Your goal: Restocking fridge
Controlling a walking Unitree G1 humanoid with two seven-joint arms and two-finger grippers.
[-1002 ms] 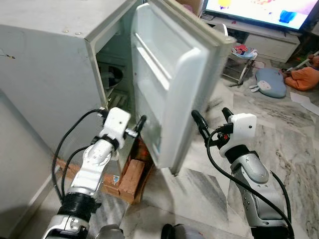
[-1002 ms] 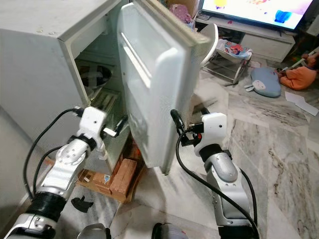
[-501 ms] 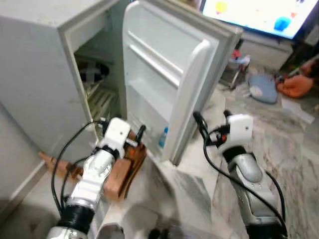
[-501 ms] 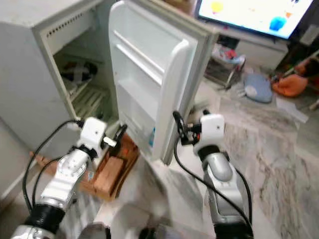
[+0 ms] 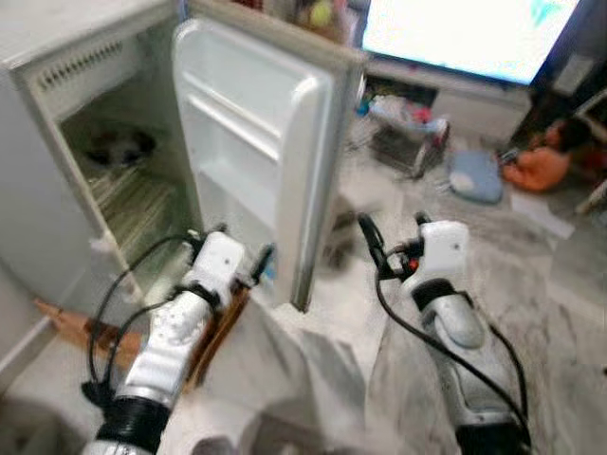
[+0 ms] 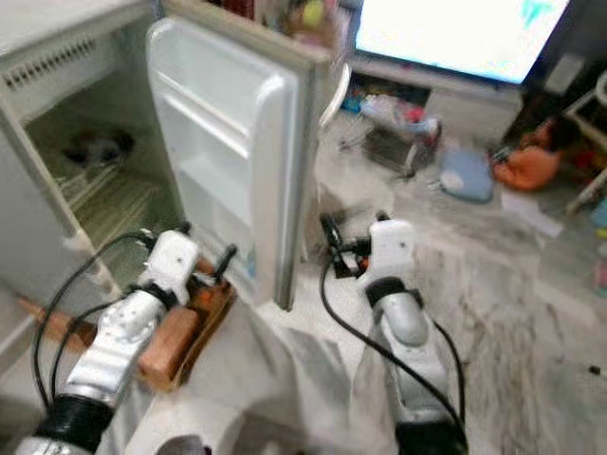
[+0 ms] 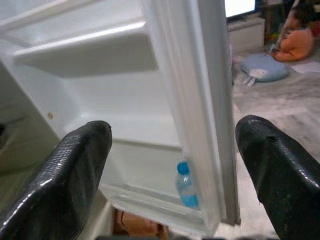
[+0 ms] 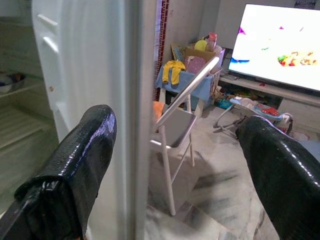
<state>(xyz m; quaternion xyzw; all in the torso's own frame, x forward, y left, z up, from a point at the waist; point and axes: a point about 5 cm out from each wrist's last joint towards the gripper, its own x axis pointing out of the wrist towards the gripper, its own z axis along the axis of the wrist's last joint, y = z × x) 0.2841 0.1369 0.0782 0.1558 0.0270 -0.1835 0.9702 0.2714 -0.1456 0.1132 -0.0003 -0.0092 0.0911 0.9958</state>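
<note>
The small white fridge (image 5: 47, 123) stands with its door (image 5: 256, 142) swung wide, showing the inner shelves. A small water bottle with a blue cap (image 7: 186, 186) stands in the door's lowest shelf. My left gripper (image 5: 242, 245) hovers low in front of the door's inner side, open and empty, with the bottle between its fingers (image 7: 75, 170) in the left wrist view. To the right of the door's free edge my right gripper (image 5: 392, 223) is open and holds nothing. A dark item (image 5: 119, 147) lies on an upper fridge shelf, blurred.
Wooden blocks (image 5: 218, 322) sit under the fridge's front. A folding chair (image 8: 180, 115) stands behind the door. A lit TV (image 5: 465, 38), a baby bouncer (image 5: 403, 133), a blue cushion (image 5: 474, 175) and a small child in orange are beyond on the marble floor (image 5: 531, 284).
The door has swung further open, exposing the fridge's inside and the bottle in the door. The camera has shifted, so the whole scene sits differently. Both grippers stayed open.
</note>
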